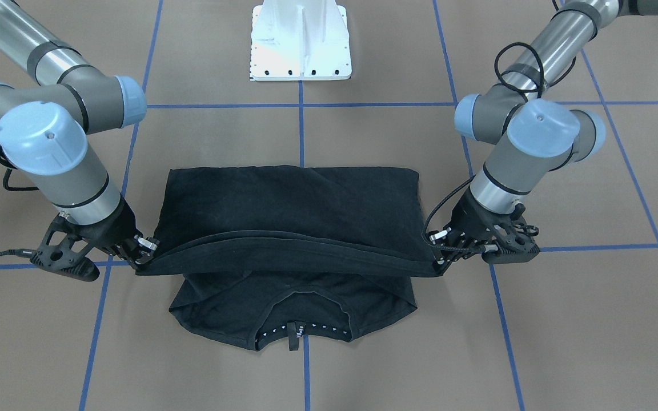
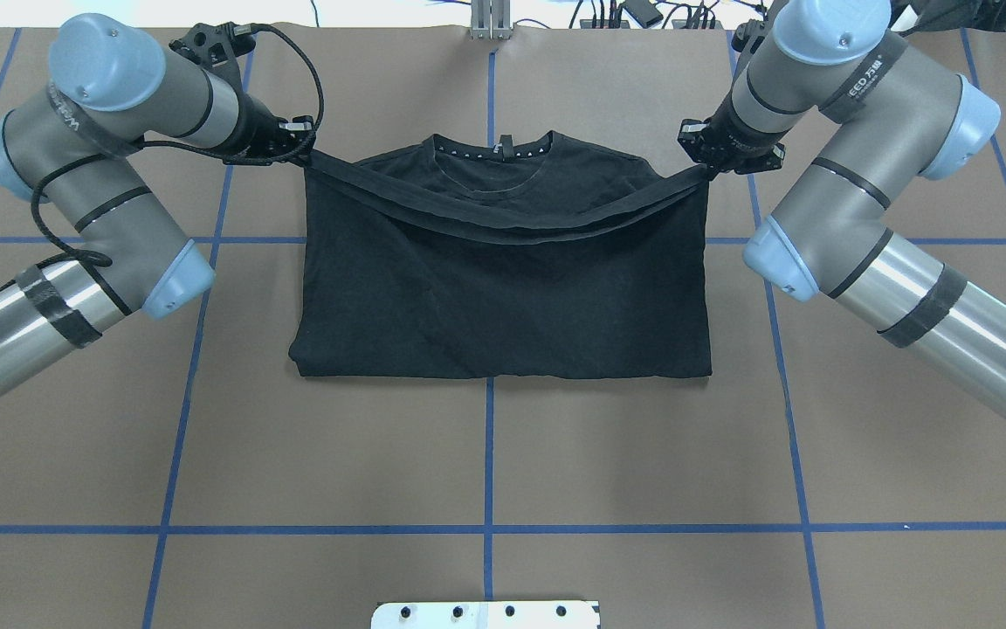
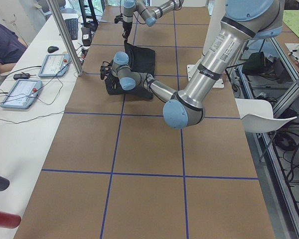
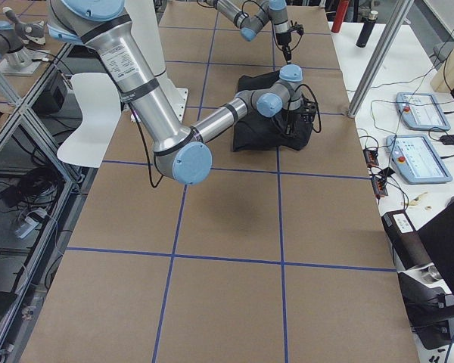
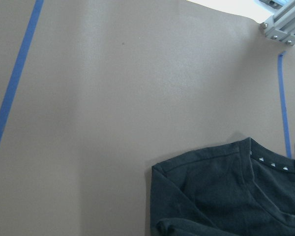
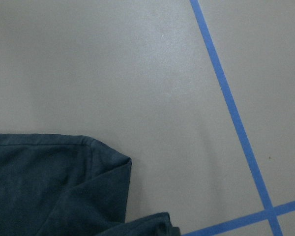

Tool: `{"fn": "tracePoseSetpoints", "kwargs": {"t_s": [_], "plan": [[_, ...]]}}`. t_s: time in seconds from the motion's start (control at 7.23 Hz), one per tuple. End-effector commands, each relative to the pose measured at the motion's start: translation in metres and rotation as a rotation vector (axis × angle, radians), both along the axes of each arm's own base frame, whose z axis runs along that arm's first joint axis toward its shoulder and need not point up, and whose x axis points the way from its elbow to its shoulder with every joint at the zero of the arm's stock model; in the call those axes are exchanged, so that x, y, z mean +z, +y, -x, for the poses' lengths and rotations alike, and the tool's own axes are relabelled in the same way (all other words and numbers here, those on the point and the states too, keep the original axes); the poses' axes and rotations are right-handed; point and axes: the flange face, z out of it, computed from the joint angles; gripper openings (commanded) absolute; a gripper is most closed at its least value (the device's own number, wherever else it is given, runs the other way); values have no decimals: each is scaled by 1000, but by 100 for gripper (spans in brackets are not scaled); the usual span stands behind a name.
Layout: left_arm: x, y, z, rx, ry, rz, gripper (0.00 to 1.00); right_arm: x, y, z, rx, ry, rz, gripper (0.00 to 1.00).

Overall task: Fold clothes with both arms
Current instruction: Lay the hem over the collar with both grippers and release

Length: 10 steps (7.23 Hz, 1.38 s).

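Two corners of one black short-sleeved cotton T-shirt (image 2: 503,297) are pinched at once. The jaws of the grey-silver left arm (image 2: 119,96) are closed tight on the corner at the garment's left side, and the jaws of the matching right arm (image 2: 852,79) are closed on the opposite corner. Between them the hemmed edge (image 2: 503,231) runs as a stretched band that sags a little in the middle, held just above the cloth beneath. The shirt lies spread near the middle of the brown worktop with its blue tape grid (image 2: 503,454). Its round neckline (image 2: 494,150) is on the side away from the white bolted pedestal base (image 1: 300,45). The held band crosses just short of that neckline, so the collar and shoulders show beyond it.

I judge the step in hand to be the bottom-to-top fold, with the hem brought over the body and nearly at its mark. The next move calls for both arms to travel together the little way to the shoulders, keeping the band level and lightly stretched. They should then lower it flat and only after that part the jaws. Uneven travel would skew the fold, and a slack band would leave a wrinkle
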Motion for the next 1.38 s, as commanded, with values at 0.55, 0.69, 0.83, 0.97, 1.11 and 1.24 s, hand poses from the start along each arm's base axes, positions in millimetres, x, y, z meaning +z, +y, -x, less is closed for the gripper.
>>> {"fn": "tracePoseSetpoints", "kwargs": {"t_s": [0.55,0.69,0.83,0.97,1.11,1.24], "plan": [[43,-24,-27,-26,-49,-16,0,25,-34,14,-8,39,19,0],[44,-24,-27,-31,-52,-17,0,32,-39,13,-1,35,11,0],[44,-24,-28,-30,-53,-16,0,33,-42,12,-7,38,-3,0],[44,-24,-28,-30,-52,-17,0,33,-42,12,-8,38,-3,0],[36,-25,-29,-29,-46,-26,3,33,-42,12,-8,38,-3,0],[34,-25,-30,-25,-44,-34,43,33,-42,12,-6,38,-2,17]]}}
